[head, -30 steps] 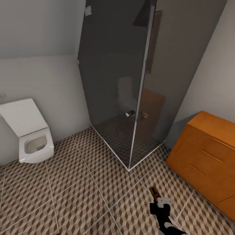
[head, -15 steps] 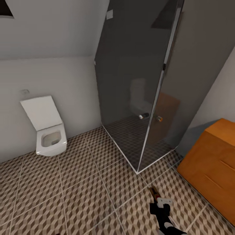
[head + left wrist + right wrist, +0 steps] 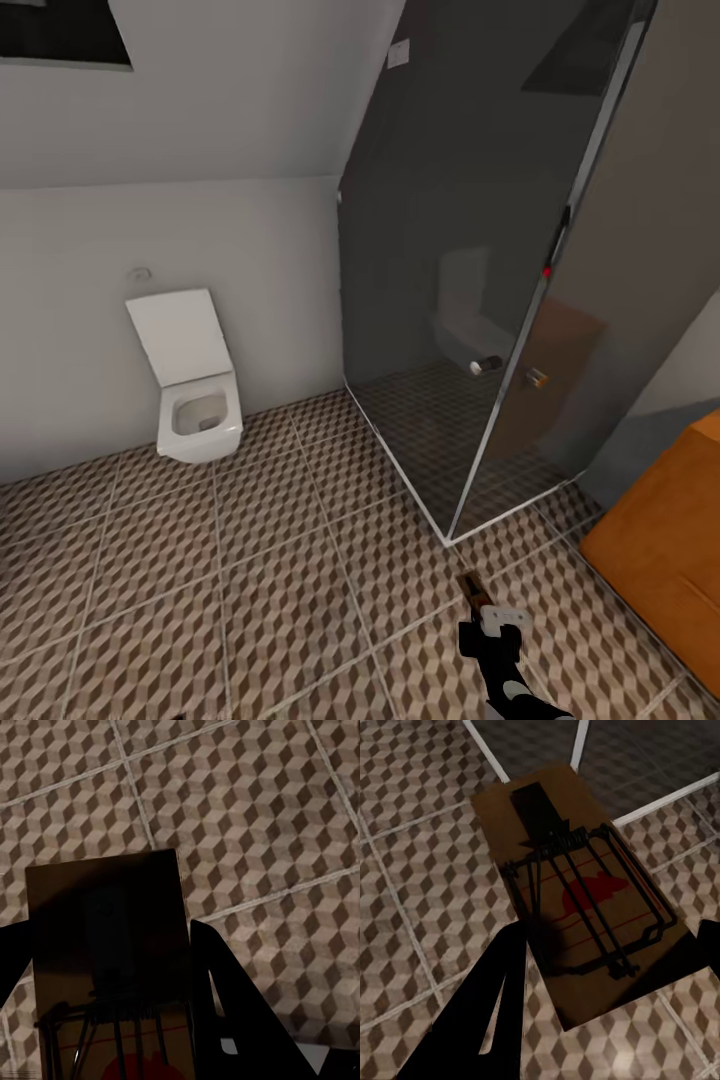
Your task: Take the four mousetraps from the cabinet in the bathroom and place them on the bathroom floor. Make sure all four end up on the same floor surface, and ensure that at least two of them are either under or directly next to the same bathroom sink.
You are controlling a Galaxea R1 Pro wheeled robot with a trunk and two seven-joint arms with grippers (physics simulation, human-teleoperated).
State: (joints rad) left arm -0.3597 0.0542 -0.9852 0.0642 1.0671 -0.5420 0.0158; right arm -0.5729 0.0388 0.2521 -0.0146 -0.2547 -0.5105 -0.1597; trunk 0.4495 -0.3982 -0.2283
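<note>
Nearest the cameras are two mousetraps, one in each hand. In the right wrist view the right-hand mousetrap (image 3: pixel 585 900) lies across the middle of the frame, a flat tan board with dark wire bars and a red mouse print. The right hand's dark fingers (image 3: pixel 491 1005) flank it at lower left and at the right edge, so I judge it clamped by its long edges. The right hand (image 3: pixel 489 628) sits at the bottom, right of centre, in the head view, with the board's end poking forward from it. In the left wrist view the left-hand mousetrap (image 3: pixel 109 960) fills the lower left in shadow, its spring coil and a red spot at the bottom edge. Dark fingers (image 3: pixel 232 1012) stand on either side of it, so the left hand looks closed on it too.

Each board looks stiff, light and thin. The edges are the safe place to hold. The wire and spring are best left untouched, and a smooth wooden board could slip from a loose pinch.

Below both hands spreads the bathroom floor (image 3: pixel 250 590) in cube-patterned tiles. Farther off, the orange-brown cabinet (image 3: pixel 665 560) stands at the right edge. The glass shower enclosure (image 3: pixel 470 300) occupies the upper right, and a white toilet (image 3: pixel 195 400) hangs on the wall at centre left.
</note>
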